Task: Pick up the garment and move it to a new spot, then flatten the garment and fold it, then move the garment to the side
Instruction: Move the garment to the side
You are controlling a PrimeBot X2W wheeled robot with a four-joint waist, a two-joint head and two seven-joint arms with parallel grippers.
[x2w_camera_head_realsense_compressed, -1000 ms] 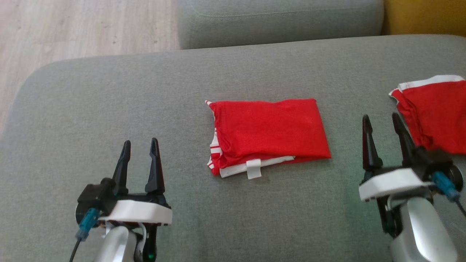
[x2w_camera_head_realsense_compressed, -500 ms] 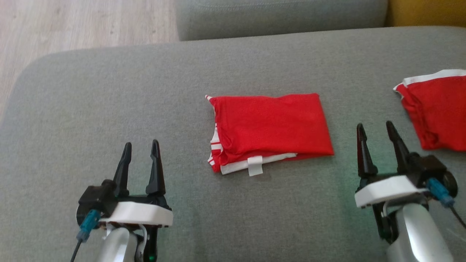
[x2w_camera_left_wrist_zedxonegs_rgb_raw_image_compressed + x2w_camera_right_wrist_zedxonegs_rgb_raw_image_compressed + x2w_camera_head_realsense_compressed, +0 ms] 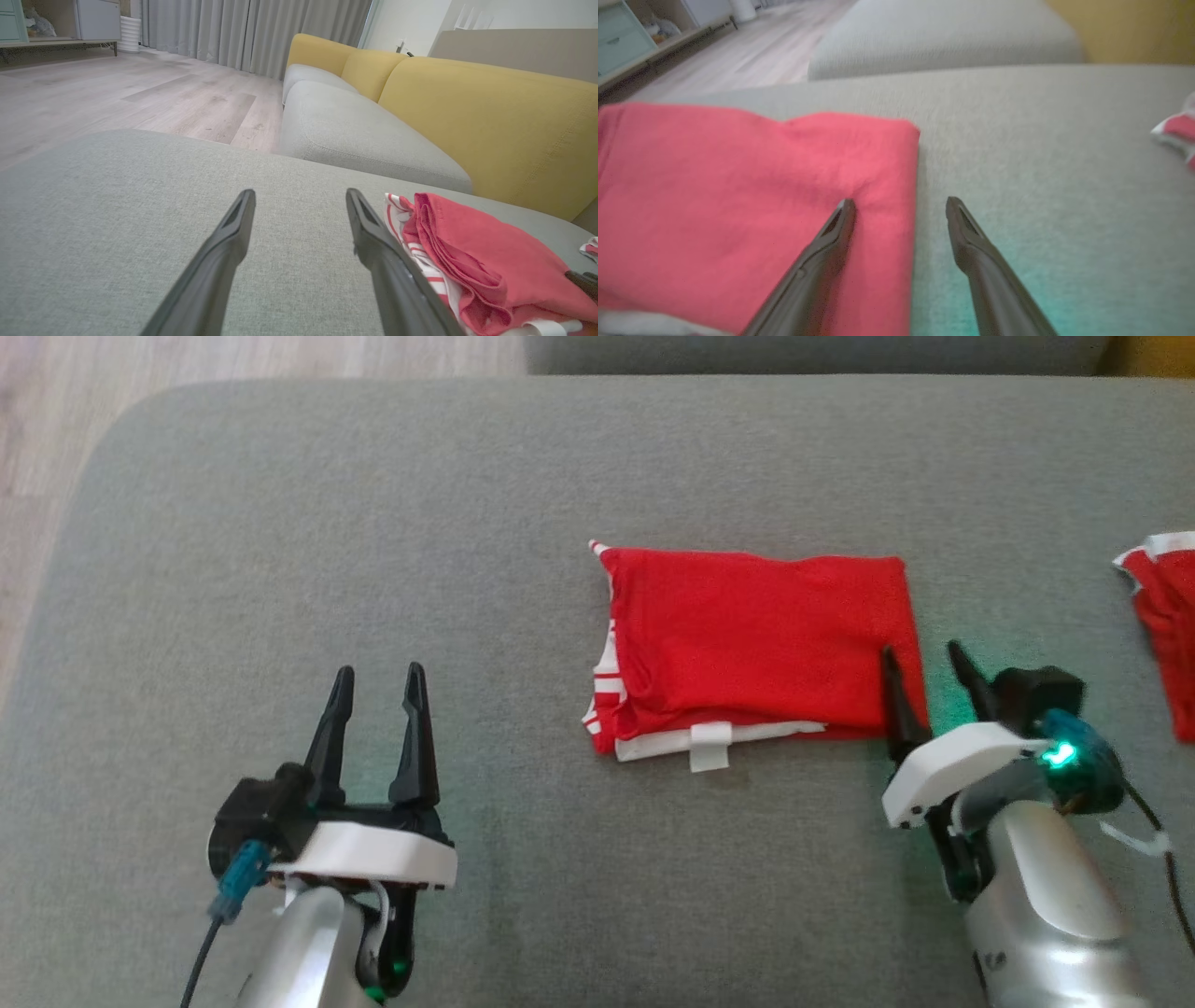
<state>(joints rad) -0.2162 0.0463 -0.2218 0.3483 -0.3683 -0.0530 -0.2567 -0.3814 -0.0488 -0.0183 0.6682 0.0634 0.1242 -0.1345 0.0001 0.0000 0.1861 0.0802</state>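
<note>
Garment (image 3: 761, 644) lies folded, a compact red rectangle with white striped trim at its left end and a white tag (image 3: 709, 748) poking out of the bottom edge, right of centre in the head view. Pick-up, flattening and folding look done. What is left, as I judge it, is the last bit: moving it to the side. It is not lifted yet and lies flat on the cushion.

Right gripper (image 3: 920, 650) sits at the garment's lower right corner, fingers spread, nothing between them. In its wrist view one finger is over the red cloth and the other over bare cushion, so it straddles the right edge. Can't tell if the tips touch the fabric. Looks like a set-up for grasping that edge.

Left gripper (image 3: 379, 668) is at lower left of the head view, fingers apart, empty, well apart from the garment — its wrist view has the striped end at lower right.

Second red piece (image 3: 1162, 616) with white trim sits at the right edge of the head view, apart from the folded one.

Surface: grey woven cushion (image 3: 373, 504), soft-looking, rounded corner at upper left. Wood floor (image 3: 37, 448) shows beyond it, upper left. Left wrist view gives the room — another grey seat (image 3: 355, 135), yellow backrest (image 3: 490, 116), grey curtains (image 3: 233, 28) along the top, a cabinet (image 3: 28, 23) at upper left.
</note>
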